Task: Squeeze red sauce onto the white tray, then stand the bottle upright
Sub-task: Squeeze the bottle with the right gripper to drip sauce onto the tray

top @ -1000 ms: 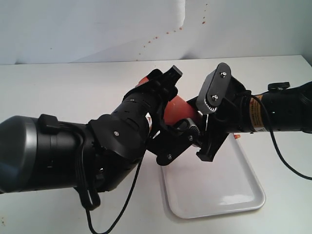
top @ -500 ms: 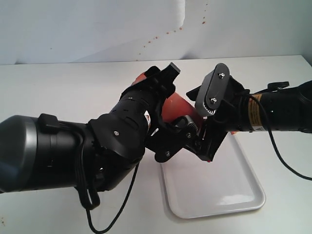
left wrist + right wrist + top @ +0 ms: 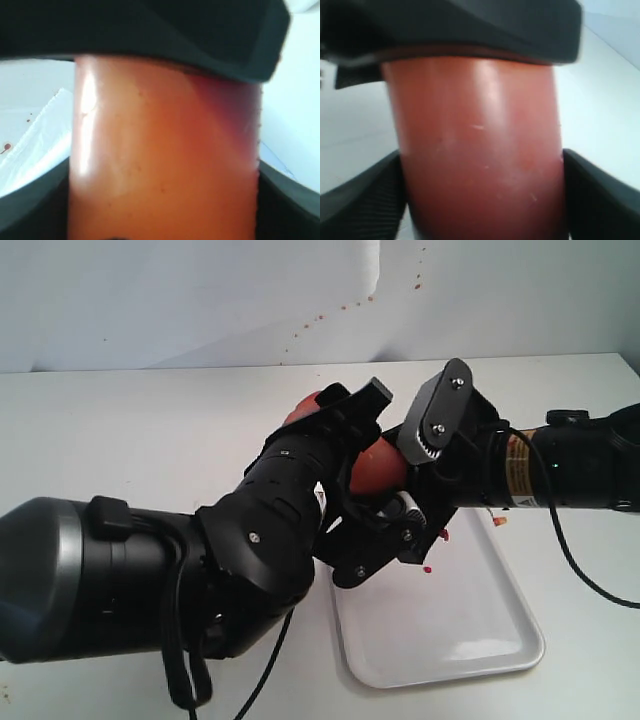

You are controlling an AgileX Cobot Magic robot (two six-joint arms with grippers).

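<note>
Above the white tray's (image 3: 480, 632) far corner, the bottle (image 3: 380, 466) hung tilted — left gripper (image 3: 364, 476) and right gripper (image 3: 426, 486) both clamped on its red body, hiding most of it; red sauce drops (image 3: 428, 568) dotted the tray beneath.

Ext. view: the bottle (image 3: 378, 468) sits mid-frame, tilted approx. 10-to-4 o'clock. The left gripper (image 3: 368, 478) is clamped round it, its arm coming in from 8 o'clock, and the right gripper (image 3: 422, 485) is clamped round it just beside, arm from 3 o'clock. The tray (image 3: 460, 625) lies on the table (image 3: 150, 430) at 5 o'clock of the bottle, its far end under both grippers, w/ sauce drops (image 3: 444, 535) on that end. The wall (image 3: 200, 300) stands behind the table at 12 o'clock.
</note>
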